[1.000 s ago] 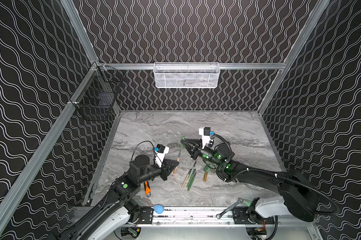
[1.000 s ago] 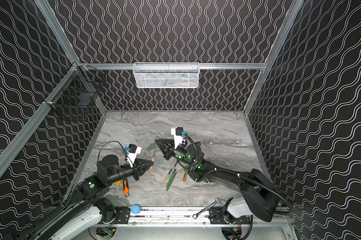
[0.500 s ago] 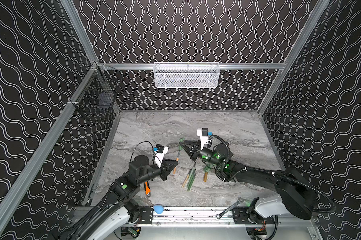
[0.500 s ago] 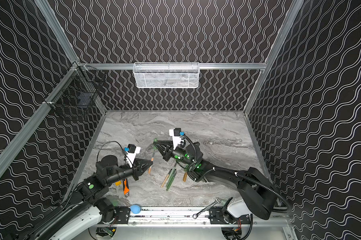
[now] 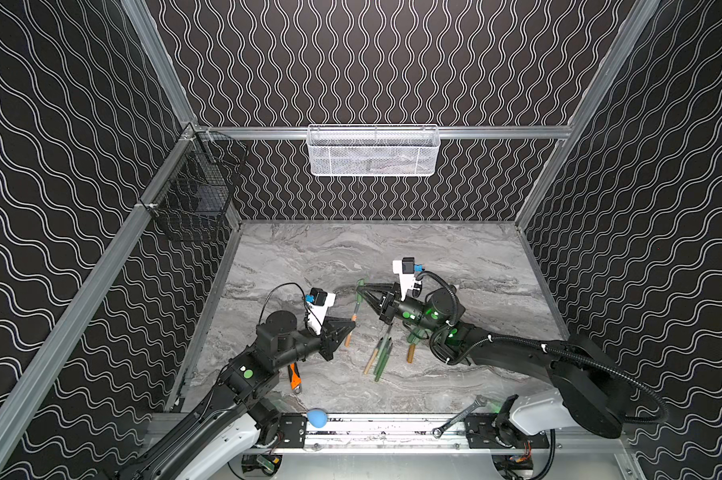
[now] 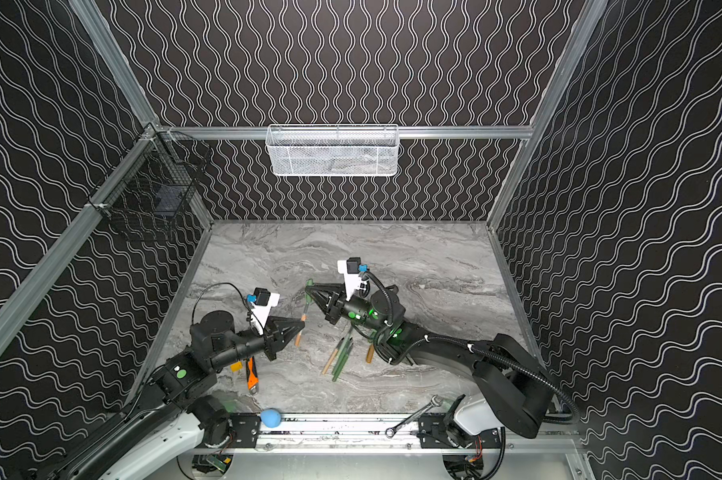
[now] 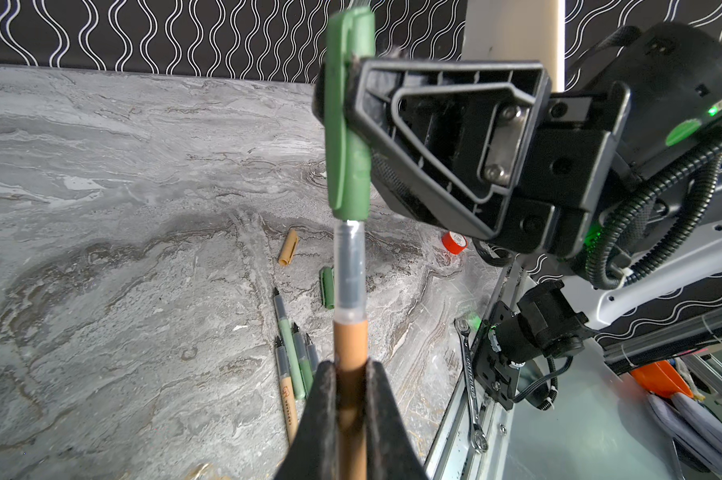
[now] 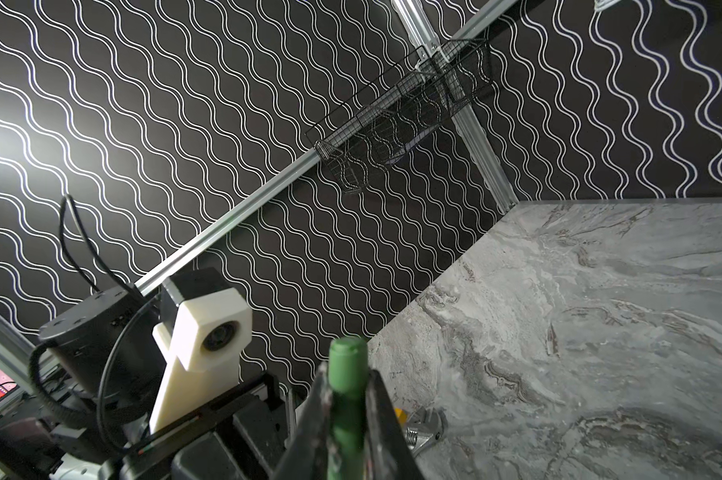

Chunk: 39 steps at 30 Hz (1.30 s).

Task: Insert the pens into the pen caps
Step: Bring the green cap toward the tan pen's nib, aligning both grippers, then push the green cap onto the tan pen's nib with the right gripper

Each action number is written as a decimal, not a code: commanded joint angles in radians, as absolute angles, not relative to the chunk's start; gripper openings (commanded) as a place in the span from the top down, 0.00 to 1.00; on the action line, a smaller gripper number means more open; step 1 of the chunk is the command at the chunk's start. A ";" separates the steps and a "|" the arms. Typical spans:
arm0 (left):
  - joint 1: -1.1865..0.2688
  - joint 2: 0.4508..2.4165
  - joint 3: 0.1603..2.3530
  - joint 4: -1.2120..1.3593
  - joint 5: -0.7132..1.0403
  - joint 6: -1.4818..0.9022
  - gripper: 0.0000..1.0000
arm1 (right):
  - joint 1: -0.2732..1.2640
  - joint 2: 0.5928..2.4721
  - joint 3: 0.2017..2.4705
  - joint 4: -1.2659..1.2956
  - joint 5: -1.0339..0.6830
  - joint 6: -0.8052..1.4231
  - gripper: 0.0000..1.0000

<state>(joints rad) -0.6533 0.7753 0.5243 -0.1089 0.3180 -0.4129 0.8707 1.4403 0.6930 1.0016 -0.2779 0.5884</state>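
My left gripper [image 5: 353, 321] [image 7: 350, 365] is shut on a tan-orange pen [image 5: 348, 336] [image 7: 350, 340] and holds it above the table. The pen's clear grey front section reaches into the open end of a green pen cap [image 5: 359, 296] [image 7: 347, 124]. My right gripper [image 5: 361, 288] [image 8: 347, 374] is shut on that cap [image 8: 347, 357]. Both top views show the two grippers' tips apart, with the pen and cap between them. Loose pens [image 5: 381, 355] [image 7: 293, 353], a tan cap [image 5: 410, 353] [image 7: 288, 248] and a green cap [image 5: 413, 338] [image 7: 327, 286] lie on the marble table [image 5: 455, 257].
An orange-handled knife [image 5: 295, 376] and a yellow block [image 6: 236, 366] lie by the left arm. A wrench [image 5: 459, 417] and a blue ball [image 5: 317, 417] rest on the front rail. A white basket [image 5: 372, 149] and a black wire basket [image 5: 197, 199] hang on the walls. A red roll [image 7: 453, 242] sits by the right arm.
My right gripper has shifted slightly left and nearer with the green cap, toward the pen. The left gripper has stayed in place with the pen.
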 commanded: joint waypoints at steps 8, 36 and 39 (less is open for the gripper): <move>-0.641 0.787 0.542 -0.039 0.322 -0.393 1.00 | 0.882 1.468 0.648 1.159 -0.234 0.690 1.00; -0.637 0.767 0.529 -0.017 0.321 -0.392 1.00 | 0.884 1.501 0.604 1.322 -0.144 0.883 1.00; -0.637 0.762 0.528 -0.017 0.318 -0.392 1.00 | 0.885 1.500 0.611 1.314 -0.146 0.888 1.00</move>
<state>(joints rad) -0.6403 0.7658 0.5293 -0.0830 0.3225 -0.4114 0.8829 1.5032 0.6025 1.2621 -0.1543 0.8661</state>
